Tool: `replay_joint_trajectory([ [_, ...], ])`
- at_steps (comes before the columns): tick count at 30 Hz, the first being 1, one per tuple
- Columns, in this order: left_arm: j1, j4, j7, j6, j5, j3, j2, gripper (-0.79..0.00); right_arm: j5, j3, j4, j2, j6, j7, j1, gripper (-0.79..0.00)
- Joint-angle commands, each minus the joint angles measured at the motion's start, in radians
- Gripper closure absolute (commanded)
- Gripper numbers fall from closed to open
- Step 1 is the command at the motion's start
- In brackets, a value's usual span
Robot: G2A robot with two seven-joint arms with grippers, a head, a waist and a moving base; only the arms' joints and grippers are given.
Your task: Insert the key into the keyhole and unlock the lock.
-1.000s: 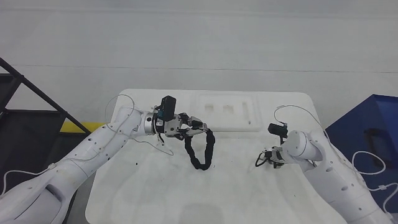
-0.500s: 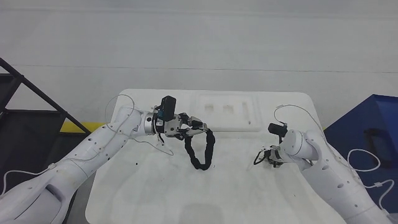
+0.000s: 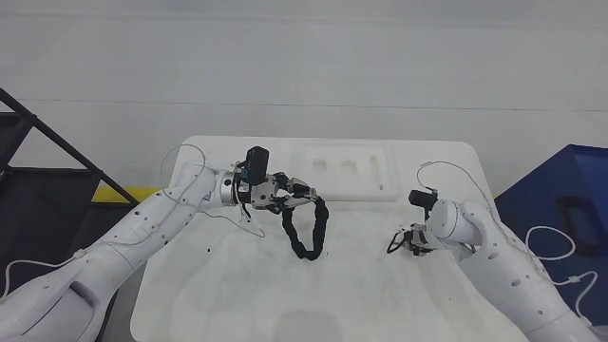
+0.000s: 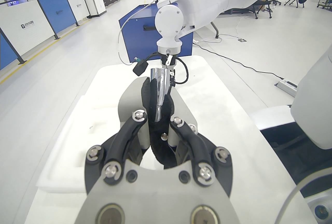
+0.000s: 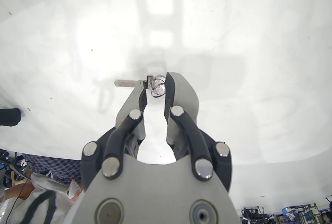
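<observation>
At the table (image 3: pixel 380 285), left gripper (image 3: pixel 304 193) clamps one lock (image 3: pixel 318 220); right gripper (image 5: pixel 155 86) is closing on one key (image 5: pixel 125 83).

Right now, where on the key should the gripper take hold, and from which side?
Grip the key by its head, coming square to the blade. The flat blade sticks out sideways past one finger and must stay bare for insertion. The right gripper is closing on it that way.
</observation>
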Motion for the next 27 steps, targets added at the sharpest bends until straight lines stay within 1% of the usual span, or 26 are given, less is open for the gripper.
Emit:
replay_joint_trajectory([
  [1,0.0,0.0,0.0,0.0,0.0,0.0,0.0,0.0,-0.001,-0.005,0.002,0.001,0.002,-0.002,0.002,-0.132],
  [3,0.0,0.0,0.0,0.0,0.0,0.0,0.0,0.0,-0.003,-0.011,0.0,0.002,0.005,-0.005,0.002,-0.08],
  [5,0.0,0.0,0.0,0.0,0.0,0.0,0.0,0.0,-0.003,-0.015,-0.001,0.004,0.008,-0.008,0.003,0.0],
  [16,0.0,0.0,0.0,0.0,0.0,0.0,0.0,0.0,-0.011,-0.01,-0.066,0.025,0.02,-0.02,-0.001,0.0],
  [27,0.0,0.0,0.0,0.0,0.0,0.0,0.0,0.0,0.069,0.065,-0.27,0.049,-0.023,0.023,0.01,0.0],
])
